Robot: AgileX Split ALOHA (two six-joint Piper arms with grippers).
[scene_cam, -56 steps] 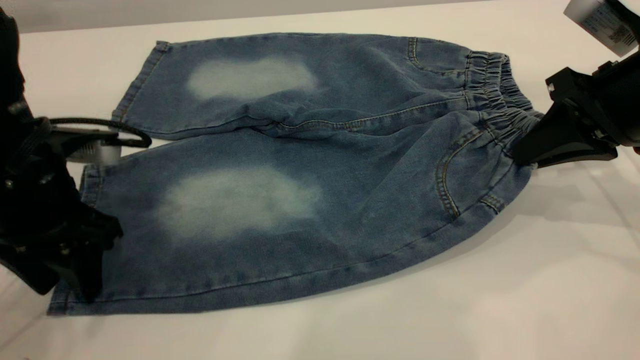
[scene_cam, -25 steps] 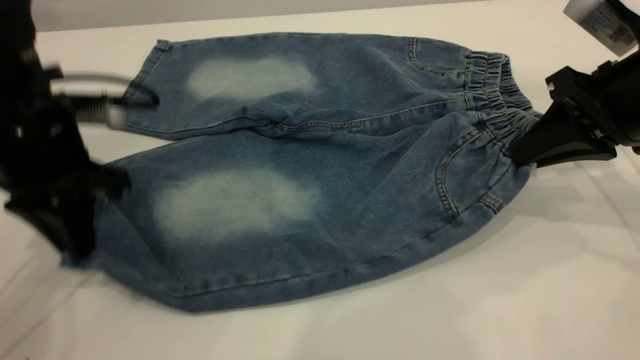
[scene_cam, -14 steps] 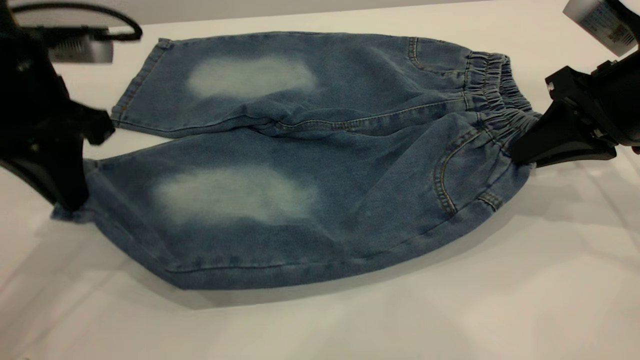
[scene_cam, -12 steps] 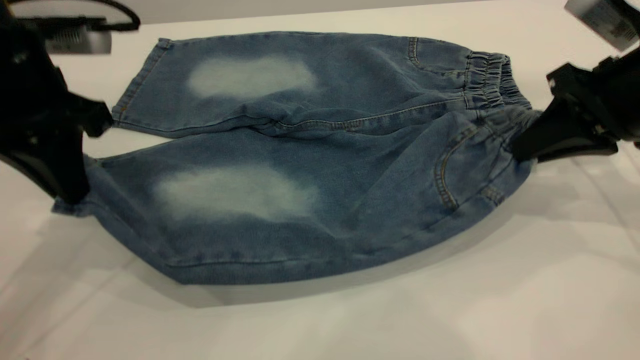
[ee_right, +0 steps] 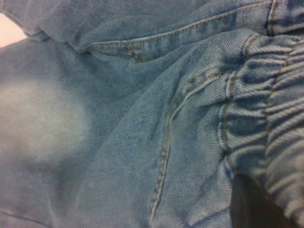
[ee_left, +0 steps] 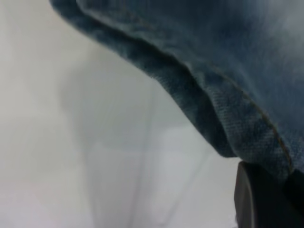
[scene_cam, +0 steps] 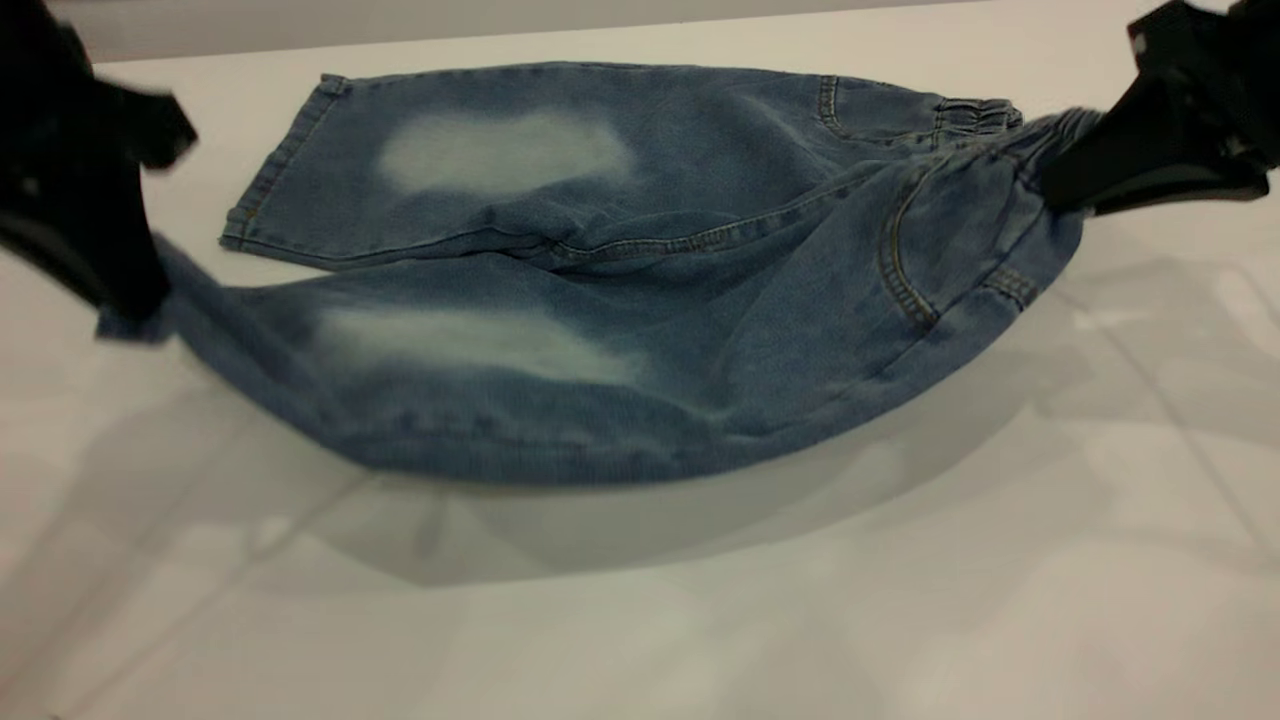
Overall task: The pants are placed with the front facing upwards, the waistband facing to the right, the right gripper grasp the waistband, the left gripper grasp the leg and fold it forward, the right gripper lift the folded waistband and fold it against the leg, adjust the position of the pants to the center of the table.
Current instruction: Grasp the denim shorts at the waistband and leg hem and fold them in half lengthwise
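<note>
The blue denim pants [scene_cam: 600,300] are spread across the white table [scene_cam: 700,620], waistband to the right. My left gripper [scene_cam: 135,300] is shut on the hem of the near leg, held above the table at the left. My right gripper [scene_cam: 1050,190] is shut on the near end of the gathered waistband [scene_cam: 975,112], also raised. The near leg sags between them with its lower edge off the surface. The far leg lies flat. In the left wrist view the leg hem [ee_left: 228,109] runs into one dark finger [ee_left: 259,199]. The right wrist view shows the waistband [ee_right: 275,118] over a finger [ee_right: 249,204].
The back edge of the table [scene_cam: 600,25] runs just behind the far leg. A broad shadow [scene_cam: 560,530] lies under the hanging denim. Bare tabletop stretches across the front and the right.
Both grippers have risen and drawn back toward the far side, taking the near leg hem and the near waistband end up with them. The near edge now hangs above the table.
</note>
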